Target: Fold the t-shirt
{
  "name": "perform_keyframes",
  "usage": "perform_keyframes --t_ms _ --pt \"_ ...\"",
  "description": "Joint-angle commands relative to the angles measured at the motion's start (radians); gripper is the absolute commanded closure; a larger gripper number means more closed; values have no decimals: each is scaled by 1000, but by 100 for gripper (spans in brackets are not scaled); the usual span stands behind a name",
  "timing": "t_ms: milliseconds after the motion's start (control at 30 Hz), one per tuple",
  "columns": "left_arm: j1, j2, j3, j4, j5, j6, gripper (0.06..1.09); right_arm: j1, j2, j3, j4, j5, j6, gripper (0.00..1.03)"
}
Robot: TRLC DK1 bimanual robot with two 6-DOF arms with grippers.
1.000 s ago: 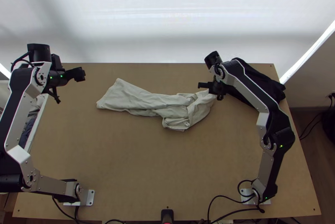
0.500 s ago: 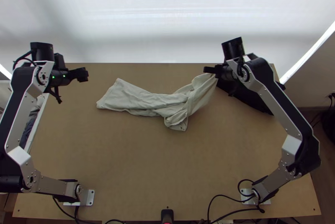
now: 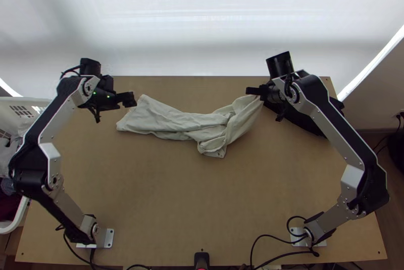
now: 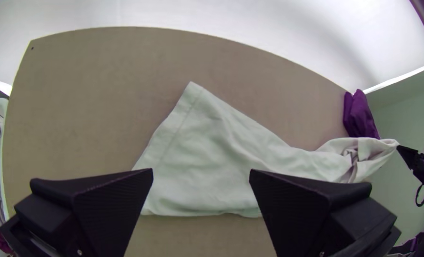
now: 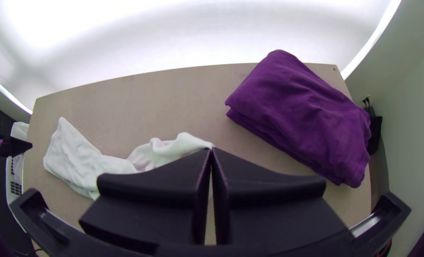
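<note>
Spreading stage: one end of t-shirt held, hem end free

Right gripper (image 5: 212, 149): fingers closed to the tips on a small pinch of cloth at the bunched end of the t-shirt (image 3: 169, 120). Left gripper (image 4: 201, 174): fingers wide apart, nothing between them, near the far corner of the t-shirt's hem.

T-shirt: on the table (image 3: 151, 194), long and narrow. Hem end fairly flat; the other end twisted and bunched, drawn up toward the right gripper. No finished fold visible.

Judgement: step in hand is opening out the garment ahead of folding. Next move calls for the left gripper to go down onto the hem corner, close there, then for both to pull the cloth taut and lay it flat. Risk: the right pinch is small and may slip under tension; the twist may stay in.

Surface: bare wood on the t-shirt's near side. A folded dark cloth (image 5: 297, 114) lies beyond its bunched end.

Room: pale screen (image 3: 202, 17) behind the t-shirt; white basket (image 3: 15, 103) with clothes off past its hem end.
</note>
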Motion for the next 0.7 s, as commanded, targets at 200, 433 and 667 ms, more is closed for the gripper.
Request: perform_keyframes --t_ms 200,433,667 --pt "-18 118 55 91 -6 51 11 26 -32 -5 37 9 -6 100" --pt "-27 175 54 130 -78 115 11 35 -29 -4 40 9 -6 100" --pt "-32 235 51 131 -159 135 11 43 -26 -4 44 9 -5 100"
